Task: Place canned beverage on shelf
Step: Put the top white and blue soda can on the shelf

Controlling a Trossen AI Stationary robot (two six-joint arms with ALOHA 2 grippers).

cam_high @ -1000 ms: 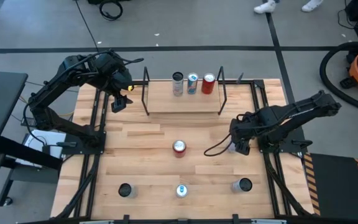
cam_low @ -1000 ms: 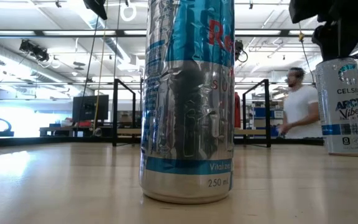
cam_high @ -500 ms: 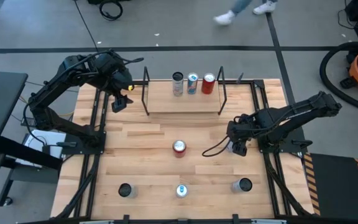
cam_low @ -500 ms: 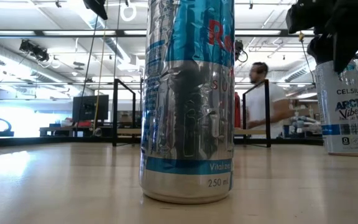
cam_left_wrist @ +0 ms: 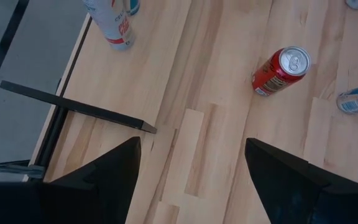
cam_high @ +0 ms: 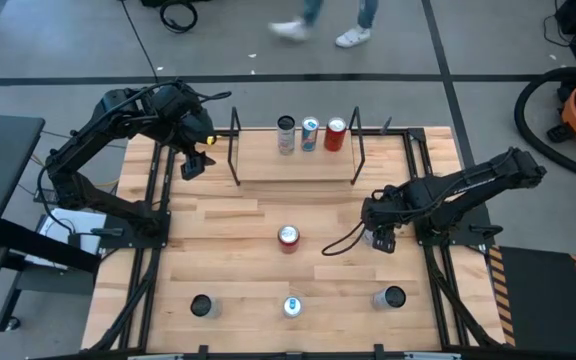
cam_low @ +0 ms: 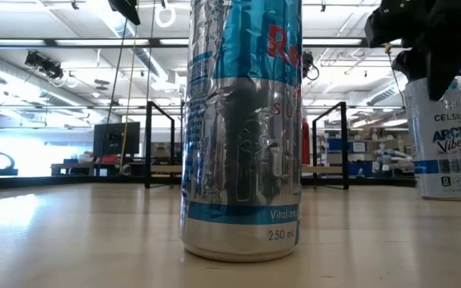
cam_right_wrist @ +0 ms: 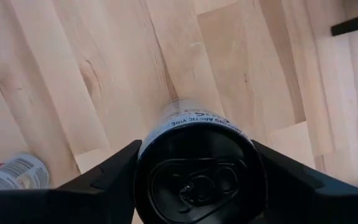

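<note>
Standing on the tabletop (cam_high: 218, 230) right of centre, the Celsius can (cam_right_wrist: 197, 168) sits directly under the right gripper (cam_high: 380, 238), which is down over its black top; whether the gripper has clamped on it cannot be told. The shelf (cam_high: 298, 168) lies at the far centre, well apart from this can. Three cans (cam_high: 310, 133) already line the far edge of its board, and the right wire frame (cam_high: 357, 150) stands between the board and the right arm. A red can (cam_high: 288, 237) stands left of the right gripper at mid-table. Three more occupy the near edge: a dark-topped can (cam_high: 201, 305), a silver-and-blue can (cam_high: 292, 306) and a right-hand can (cam_high: 393, 297). The left gripper (cam_high: 193, 160) waits at the far left beside the shelf, its fingers (cam_left_wrist: 104, 177) spread with nothing between them. The low view reads "CELSIUS" and "ARCTIC Vibe" on the task can (the right wrist view repeats "ARCTIC VIBE" below the rim). The silver-and-blue can, filling the low view's centre, shows "250 ml" and red letters beginning "Re". The high view hides most of the Celsius can beneath the arm; the low and right wrist views show it. A person's feet (cam_high: 353, 37) cross the floor beyond the table, seen from above only.
</note>
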